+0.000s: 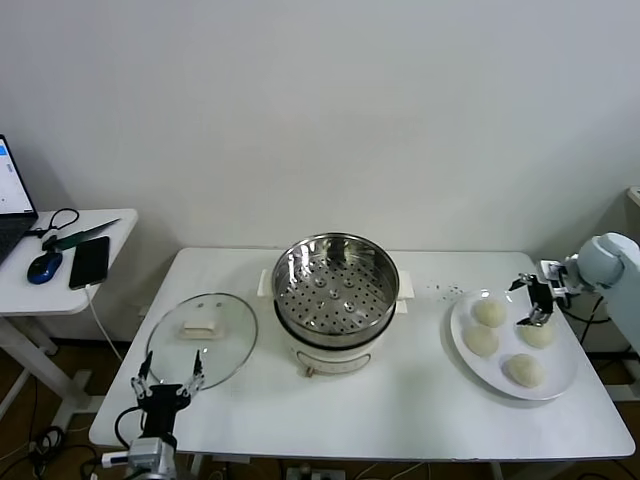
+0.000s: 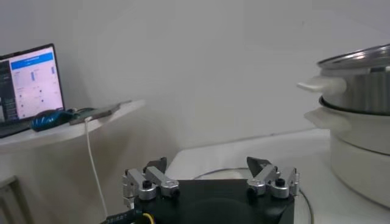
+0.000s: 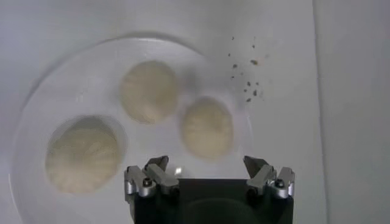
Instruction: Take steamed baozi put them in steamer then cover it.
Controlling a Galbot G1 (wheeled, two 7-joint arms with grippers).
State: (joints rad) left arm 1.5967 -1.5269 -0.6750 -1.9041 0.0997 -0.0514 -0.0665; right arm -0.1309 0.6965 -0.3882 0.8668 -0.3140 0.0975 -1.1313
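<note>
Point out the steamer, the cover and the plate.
steamer (image 1: pixel 335 290), head view, perforated tray inside.
cover (image 1: pixel 225 330), head view, clear glass beside its handle.
plate (image 1: pixel 462 322), head view, bare rim nearest the steamer.

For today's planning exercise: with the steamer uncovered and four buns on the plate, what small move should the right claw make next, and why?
Probably lower the open right claw onto the baozi beneath it: the steamer stands empty, its cover aside.
</note>
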